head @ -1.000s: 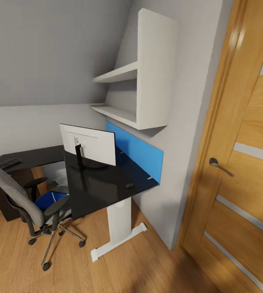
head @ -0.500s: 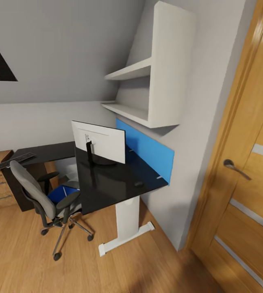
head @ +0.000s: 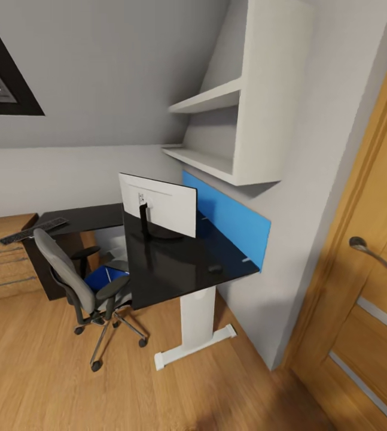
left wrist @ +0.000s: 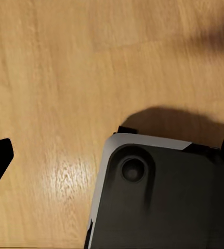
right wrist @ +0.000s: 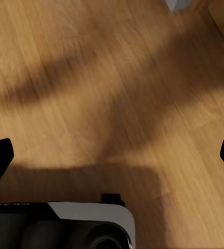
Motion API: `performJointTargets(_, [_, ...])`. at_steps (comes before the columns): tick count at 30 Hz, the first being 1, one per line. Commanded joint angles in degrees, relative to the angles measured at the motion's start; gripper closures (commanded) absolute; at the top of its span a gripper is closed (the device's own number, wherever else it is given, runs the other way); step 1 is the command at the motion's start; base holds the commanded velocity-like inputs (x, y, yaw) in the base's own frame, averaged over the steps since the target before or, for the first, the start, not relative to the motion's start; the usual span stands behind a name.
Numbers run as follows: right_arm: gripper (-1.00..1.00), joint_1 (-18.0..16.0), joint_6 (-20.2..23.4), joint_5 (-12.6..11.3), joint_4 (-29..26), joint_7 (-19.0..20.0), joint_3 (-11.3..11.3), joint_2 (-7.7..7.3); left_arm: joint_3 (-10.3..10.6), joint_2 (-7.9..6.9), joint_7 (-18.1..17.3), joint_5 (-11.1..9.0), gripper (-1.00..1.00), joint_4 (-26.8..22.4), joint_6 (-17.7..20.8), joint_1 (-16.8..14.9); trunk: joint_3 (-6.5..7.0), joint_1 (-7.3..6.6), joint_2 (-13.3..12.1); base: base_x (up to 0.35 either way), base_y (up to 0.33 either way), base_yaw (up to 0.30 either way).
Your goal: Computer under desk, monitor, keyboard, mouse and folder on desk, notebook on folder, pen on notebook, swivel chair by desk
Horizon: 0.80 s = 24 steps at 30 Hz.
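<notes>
The desk (head: pixel 175 263) has a glossy black top on a white leg. On it stands the monitor (head: pixel 160 205), white back toward me, with the small dark mouse (head: pixel 215 269) near the desk's right end. The keyboard (head: pixel 33 230) lies on the desk's far left wing. The swivel chair (head: pixel 73 281) is pulled up to the desk, and the blue folder (head: pixel 106 278) lies on its seat. A pale shape under the desk (head: pixel 118 254) may be the computer. Notebook and pen are out of view. My left gripper (left wrist: pixel 112 155) and right gripper (right wrist: pixel 112 155) hang open over the wooden floor.
A light wooden drawer chest (head: pixel 2 257) stands left of the desk. White wall shelves (head: pixel 235 120) and a blue panel (head: pixel 226 218) sit behind the desk. A wooden door (head: pixel 360 257) with a lever handle is at the right. Part of my base (left wrist: pixel 163 202) shows below the grippers.
The whole head view has shifted: desk, chair and door now sit further right, and a window and the drawer chest have come in at the left. None of the things has moved.
</notes>
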<state>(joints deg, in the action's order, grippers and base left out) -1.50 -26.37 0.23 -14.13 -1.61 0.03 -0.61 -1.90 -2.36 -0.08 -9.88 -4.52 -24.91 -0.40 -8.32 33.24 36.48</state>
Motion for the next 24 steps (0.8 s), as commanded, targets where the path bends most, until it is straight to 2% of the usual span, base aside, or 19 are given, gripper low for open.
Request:
performJointTargets(1, [-1.00, -0.03, -0.25, 0.93, 0.05, -0.14, 0.04, -0.08, -0.14, -0.03, 0.11, -0.13, -1.00, -0.46, -0.04, -0.04, -0.16, 0.02, 0.08, 0.000, 0.000, 0.146])
performJointTargets(2, [-1.00, -0.01, -0.34, 1.64, 0.08, -0.14, 0.05, -0.13, -0.24, -0.02, 0.26, -0.65, -1.00, -3.00, 0.15, -0.04, -0.23, 0.02, 0.08, 0.000, 0.000, 0.144])
performJointTargets(4, [-1.00, -0.02, -0.43, 2.15, 0.15, -0.14, 0.05, -0.16, -0.39, 0.15, 1.93, -3.92, -1.00, -10.04, 1.61, -0.04, -0.37, 0.02, 0.08, 0.000, 0.000, 0.140])
performJointTargets(5, [-1.00, -0.01, -0.45, 2.20, 0.17, -0.14, 0.05, -0.17, -0.41, 0.20, 2.68, -4.74, -1.00, -11.38, 2.31, -0.04, -0.45, 0.02, 0.08, 0.000, 0.000, 0.139])
performJointTargets(7, [-1.00, 0.00, -0.49, 2.32, 0.20, -0.19, 0.04, -0.19, -0.42, 0.39, 6.03, -6.95, -1.00, -16.69, 6.42, -0.04, -0.59, 0.02, 0.08, 0.000, 0.000, 0.138])
performJointTargets(9, [-1.00, -0.02, -0.51, 2.36, 0.18, -0.21, 0.02, -0.23, -0.40, 0.42, 7.72, -7.70, -1.00, -20.63, 10.40, -0.04, -0.73, 0.02, 0.08, 0.000, 0.000, 0.137])
performJointTargets(11, [-1.00, -0.03, -0.51, 2.38, 0.15, -0.22, 0.00, -0.31, -0.39, 0.42, 8.35, -7.99, -1.00, -22.41, 13.03, -0.04, -0.88, 0.02, 0.08, 0.000, 0.000, 0.137])
performJointTargets(12, [-1.00, -0.03, -0.52, 2.39, 0.11, -0.23, -0.02, -0.70, -0.26, 0.52, 8.98, -8.27, -1.00, -24.10, 16.56, -0.04, -0.95, 0.02, 0.08, 0.000, 0.000, 0.137])
performJointTargets(14, [-1.00, -0.02, -0.54, 2.40, 0.09, -0.23, -0.03, -0.85, -0.08, 0.56, 9.18, -8.34, -1.00, -24.00, 17.75, -0.04, -1.09, 0.02, 0.08, 0.000, 0.000, 0.137])
performJointTargets(15, [-1.00, -0.02, -0.84, 2.40, 0.08, -0.23, 0.02, -0.93, 0.10, 0.52, 9.33, -8.24, -1.00, -21.38, 18.23, -0.04, -1.16, 0.02, 0.08, 0.000, 0.000, 0.137])
performJointTargets(18, [-1.00, -0.02, -1.01, 2.44, 0.08, -0.23, 0.04, -0.97, 0.11, 0.48, 9.37, -8.13, -1.00, -19.98, 16.76, -0.04, -1.38, 0.02, 0.08, 0.000, 0.000, 0.137])
performJointTargets(24, [-1.00, -0.01, -1.12, 2.68, 0.14, -0.23, 0.05, -1.05, 0.12, 0.31, 9.39, -8.19, -1.00, -17.47, 9.09, -0.04, -1.81, 0.02, 0.08, 0.000, 0.000, 0.137])
